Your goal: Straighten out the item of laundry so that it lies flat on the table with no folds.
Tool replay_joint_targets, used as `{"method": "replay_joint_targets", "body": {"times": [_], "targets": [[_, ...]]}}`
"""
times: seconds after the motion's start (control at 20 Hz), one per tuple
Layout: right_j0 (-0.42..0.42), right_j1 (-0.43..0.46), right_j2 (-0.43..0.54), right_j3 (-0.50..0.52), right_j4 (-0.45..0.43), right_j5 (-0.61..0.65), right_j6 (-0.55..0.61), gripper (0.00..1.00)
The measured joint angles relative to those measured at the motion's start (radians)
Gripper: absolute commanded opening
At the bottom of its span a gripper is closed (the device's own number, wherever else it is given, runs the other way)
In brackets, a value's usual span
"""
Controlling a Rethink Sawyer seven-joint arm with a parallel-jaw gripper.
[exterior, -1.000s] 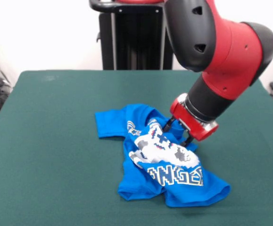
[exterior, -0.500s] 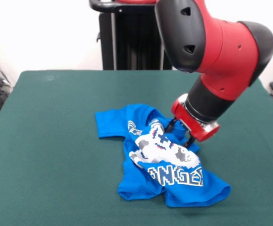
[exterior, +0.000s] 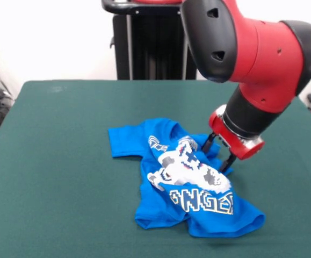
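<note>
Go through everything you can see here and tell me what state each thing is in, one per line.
Shirt: crumpled, print up, folds through the middle, one sleeve spread flat, not yet straightened.
Gripper: open, fingers pointing down at the shirt's edge, holding nothing.
Table: green cloth smooth, shirt lying on it.

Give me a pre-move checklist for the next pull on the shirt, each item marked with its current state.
1. T-shirt flat with no folds: not ok, it is bunched and creased through the middle.
2. Gripper at the shirt's edge: ok, it sits low at the crumpled sleeve side.
3. Cloth actually pinched: cannot tell, the fingers look spread.
4. Shirt fully on the table: ok.
5. Free felt beside the gripper for a pull: ok.
</note>
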Motion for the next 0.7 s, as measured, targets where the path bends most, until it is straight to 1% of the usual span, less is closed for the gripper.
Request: {"method": "replay_joint_targets", "body": {"times": [0.3,0.7], "targets": [[0.004,-0.007,0.000,0.000,0.030,0.042,0.000,1.00],[0.017,-0.014,0.000,-0.001,0.030,0.049,0.000,1.00]]}}
